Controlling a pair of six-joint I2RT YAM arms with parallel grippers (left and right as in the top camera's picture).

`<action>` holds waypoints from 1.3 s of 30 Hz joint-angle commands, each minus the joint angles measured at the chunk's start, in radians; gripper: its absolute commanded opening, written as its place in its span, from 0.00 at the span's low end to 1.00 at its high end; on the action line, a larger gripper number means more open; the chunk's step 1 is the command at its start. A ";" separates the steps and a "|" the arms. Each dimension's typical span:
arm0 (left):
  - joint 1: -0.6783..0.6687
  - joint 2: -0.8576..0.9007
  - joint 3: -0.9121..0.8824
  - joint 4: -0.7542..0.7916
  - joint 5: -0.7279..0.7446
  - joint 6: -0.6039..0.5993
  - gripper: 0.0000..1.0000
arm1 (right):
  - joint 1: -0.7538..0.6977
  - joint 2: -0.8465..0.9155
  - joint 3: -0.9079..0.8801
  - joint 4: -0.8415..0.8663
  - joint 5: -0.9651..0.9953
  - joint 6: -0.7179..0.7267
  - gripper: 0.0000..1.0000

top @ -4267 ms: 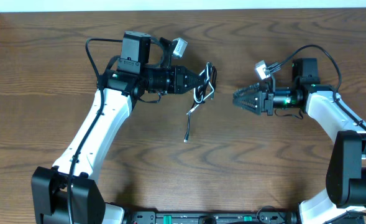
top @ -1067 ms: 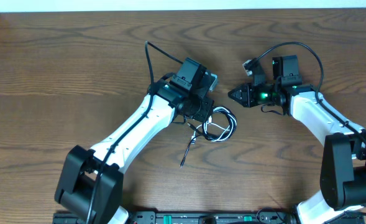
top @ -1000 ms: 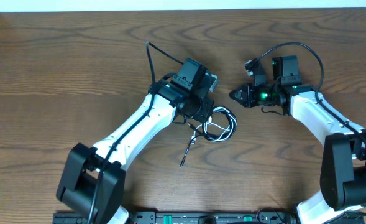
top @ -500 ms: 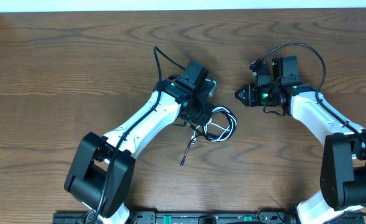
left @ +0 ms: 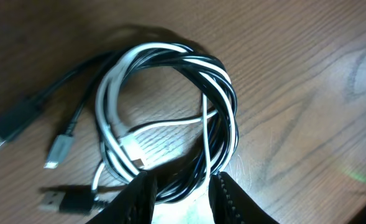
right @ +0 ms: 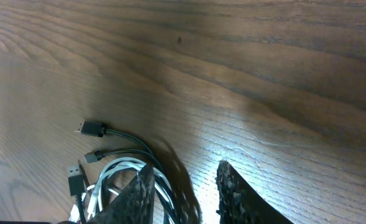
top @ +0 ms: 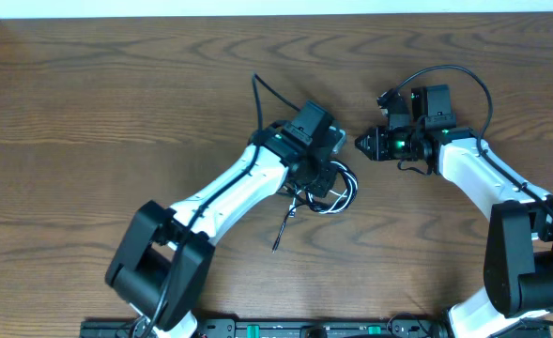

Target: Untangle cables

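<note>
Wood-grain desk (top: 88, 113), cables (left: 227, 106) coiled together at centre. Left jaws parted above their near strands; right jaws slightly parted, empty, near. Risk: pulling both cables together, tightening the twist.

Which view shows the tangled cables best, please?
The left wrist view: the cables fill the frame, black and white strands wound together. Overhead, the left arm hides part; the right wrist view catches only one edge and plugs.

Black and white cables (left: 225, 99), one flat coil (tightly intertwined)
</note>
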 commanded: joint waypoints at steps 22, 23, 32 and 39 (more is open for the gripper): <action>0.002 0.101 -0.002 0.040 -0.238 -0.027 0.08 | 0.009 -0.006 0.002 0.000 0.004 0.006 0.31; 0.010 0.088 0.004 0.034 -0.238 -0.027 0.08 | 0.009 -0.006 0.002 0.000 0.004 0.006 0.31; 0.085 -0.071 0.024 0.023 -0.242 -0.027 0.08 | 0.010 -0.006 0.002 0.001 0.003 0.006 0.31; 0.092 -0.072 0.021 0.010 -0.230 -0.067 0.25 | 0.010 -0.006 0.002 0.000 0.003 0.006 0.32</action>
